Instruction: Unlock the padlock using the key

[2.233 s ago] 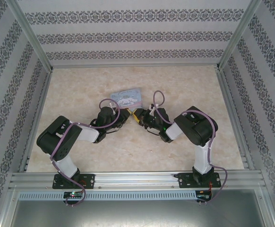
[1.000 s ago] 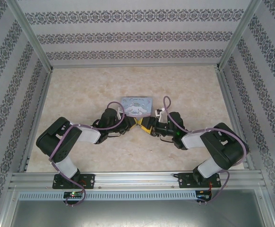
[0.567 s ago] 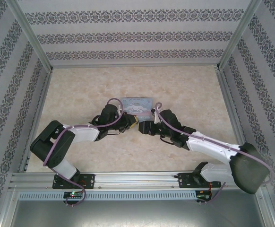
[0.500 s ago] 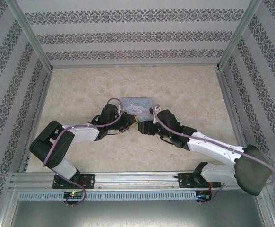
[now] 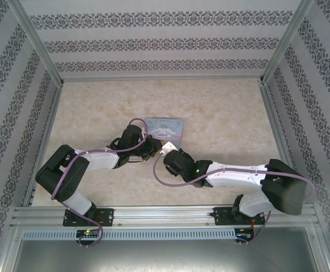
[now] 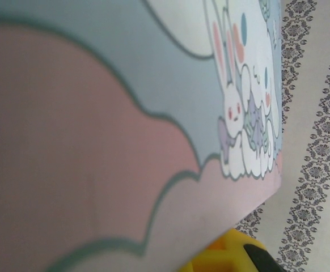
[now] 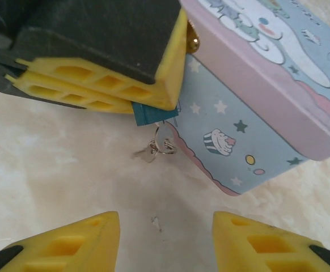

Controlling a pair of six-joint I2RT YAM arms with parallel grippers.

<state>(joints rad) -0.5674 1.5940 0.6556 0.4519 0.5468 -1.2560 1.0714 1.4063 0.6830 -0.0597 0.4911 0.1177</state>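
In the right wrist view my left gripper is shut on the small bluish padlock, whose lower end pokes out under its yellow fingers. A thin silvery key hangs below the padlock on a small ring. My right gripper stands open just short of the key, touching nothing. From above, the left gripper and right gripper meet at the tin's front edge. The shackle is hidden.
The pastel-blue tin with the cartoon white dog stands right behind the padlock; its side wall is beside the key and its lid is close under the left wrist camera. Marble tabletop lies around; patterned walls enclose it.
The right arm has dropped low and stretched across the table, its gripper drawn back slightly toward the near side. The left gripper has held its place; the tin turned square earlier.
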